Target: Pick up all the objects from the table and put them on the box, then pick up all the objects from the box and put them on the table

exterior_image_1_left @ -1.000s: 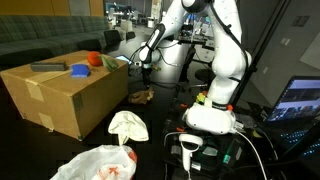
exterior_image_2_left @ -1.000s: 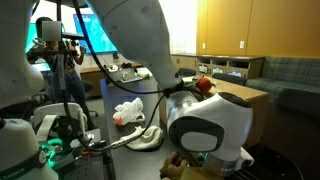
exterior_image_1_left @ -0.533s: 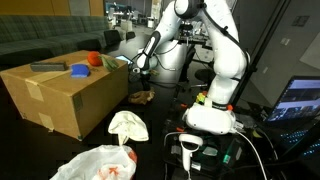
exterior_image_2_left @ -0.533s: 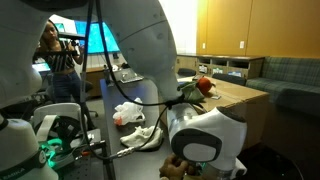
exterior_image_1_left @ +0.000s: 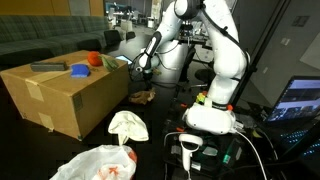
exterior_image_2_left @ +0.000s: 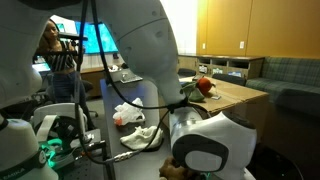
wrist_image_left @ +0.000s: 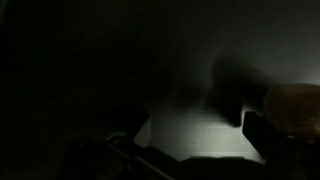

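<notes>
The gripper point(exterior_image_1_left: 139, 68) hangs with its jaws released and wide, and nothing shows between them. The wrist view is too dark to confirm more: there is only a pale patch low in the picture and a dim brownish shape at its right edge.

Over the last second the arm has leaned its upper links a little leftward and the gripper has settled slightly lower beside the right end of the box point(exterior_image_1_left: 60, 95). In the last half second it has kept moving. I read this as the end of one carry and the line-up for the next pick.

Straight under the jaws in an exterior view, and right beside their tips, the brown lump point(exterior_image_1_left: 141, 97) lies on the table point(exterior_image_1_left: 165, 112), just right of the box's far right corner. It looks like the next thing to take.

On the box top lie:
- the small orange-red item point(exterior_image_1_left: 95, 59), nearest the gripper;
- the blue square pad point(exterior_image_1_left: 79, 70), left of it;
- the dark flat bar point(exterior_image_1_left: 47, 67), farther left.

On the table, nearer than the lump, lie the cream-white cloth point(exterior_image_1_left: 128, 124) and then the white plastic bag point(exterior_image_1_left: 95, 163) at the near edge. By this count the loading onto the box is about half done.
</notes>
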